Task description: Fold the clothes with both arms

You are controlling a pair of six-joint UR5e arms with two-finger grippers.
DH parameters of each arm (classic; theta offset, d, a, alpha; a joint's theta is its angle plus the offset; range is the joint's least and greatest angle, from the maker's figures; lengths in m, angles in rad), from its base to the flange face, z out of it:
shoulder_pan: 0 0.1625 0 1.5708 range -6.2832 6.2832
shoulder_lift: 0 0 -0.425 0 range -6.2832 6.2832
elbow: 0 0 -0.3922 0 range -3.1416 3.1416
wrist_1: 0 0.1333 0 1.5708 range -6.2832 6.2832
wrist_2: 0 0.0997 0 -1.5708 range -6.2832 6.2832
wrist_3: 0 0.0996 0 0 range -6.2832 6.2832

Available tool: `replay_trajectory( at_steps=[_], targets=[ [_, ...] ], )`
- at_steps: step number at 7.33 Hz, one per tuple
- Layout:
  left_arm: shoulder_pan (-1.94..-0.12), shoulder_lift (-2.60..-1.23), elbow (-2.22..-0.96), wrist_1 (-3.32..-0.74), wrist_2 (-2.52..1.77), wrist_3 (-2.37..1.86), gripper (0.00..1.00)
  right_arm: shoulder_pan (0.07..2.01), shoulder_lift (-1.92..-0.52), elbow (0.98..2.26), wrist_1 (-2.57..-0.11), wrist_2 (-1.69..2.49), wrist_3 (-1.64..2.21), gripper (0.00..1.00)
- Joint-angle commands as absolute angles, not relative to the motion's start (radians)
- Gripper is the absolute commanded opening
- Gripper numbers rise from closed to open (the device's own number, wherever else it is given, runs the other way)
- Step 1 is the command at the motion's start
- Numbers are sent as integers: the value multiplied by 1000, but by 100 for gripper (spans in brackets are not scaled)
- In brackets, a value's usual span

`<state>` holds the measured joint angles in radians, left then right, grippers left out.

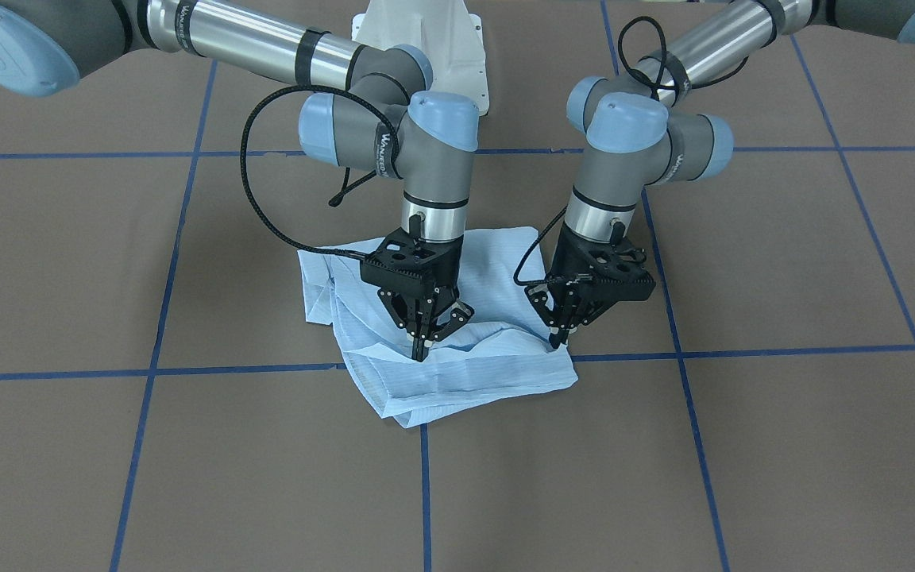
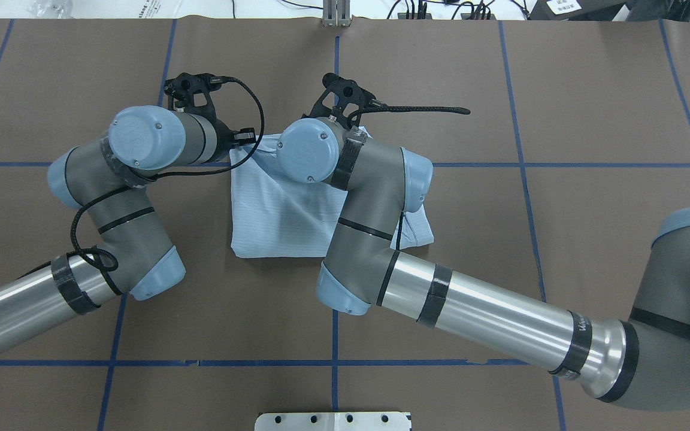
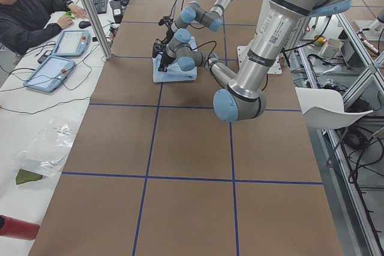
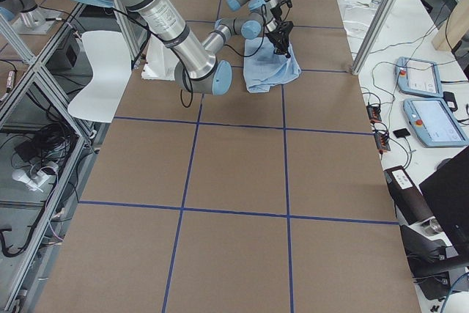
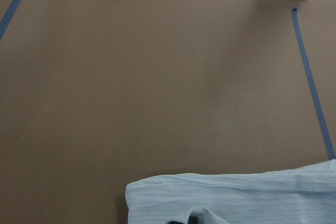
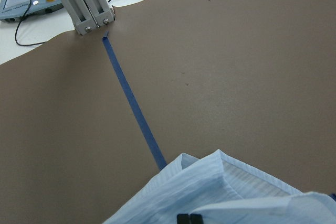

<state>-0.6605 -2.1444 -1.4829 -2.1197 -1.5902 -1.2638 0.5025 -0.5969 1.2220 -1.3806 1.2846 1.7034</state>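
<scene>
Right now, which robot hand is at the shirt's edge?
The left gripper, on the front-facing view's right; the right gripper sits nearer the middle of the shirt.

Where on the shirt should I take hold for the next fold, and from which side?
Probably the operator-side edge of the shirt, at its two corners, coming down from above: the layers lie loose and rumpled there, while the robot-side edge lies flat and smooth.

Open table (image 1: pixel 783 262) surrounds the shirt (image 1: pixel 457 381); a post (image 2: pixel 336 13) stands at the table's edge.
</scene>
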Motion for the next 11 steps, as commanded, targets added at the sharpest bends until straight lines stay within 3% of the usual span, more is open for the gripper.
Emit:
replay_trajectory(
  at_steps=[1, 5, 6, 7, 11],
  targets=[
    [-661, -2178, -1424, -2123, -1588, -1261, 0, 503, -589, 1187, -1370, 1289, 1695, 0],
    [-670, -2177, -1416, -2121, -1589, -1249, 0, 546, -586, 1183, -1368, 1350, 1577, 0],
    [-679, -2174, -1416, -2121, -1589, -1246, 0, 560, -586, 1183, -1368, 1377, 1550, 28],
    [-686, -2168, -1419, -2123, -1589, -1159, 99, 564, -580, 1183, -1370, 1381, 1501, 99],
    [-689, -2086, -1595, -2112, -1692, -1031, 100, 600, -546, 1195, -1379, 1486, 1465, 100]
  ],
)
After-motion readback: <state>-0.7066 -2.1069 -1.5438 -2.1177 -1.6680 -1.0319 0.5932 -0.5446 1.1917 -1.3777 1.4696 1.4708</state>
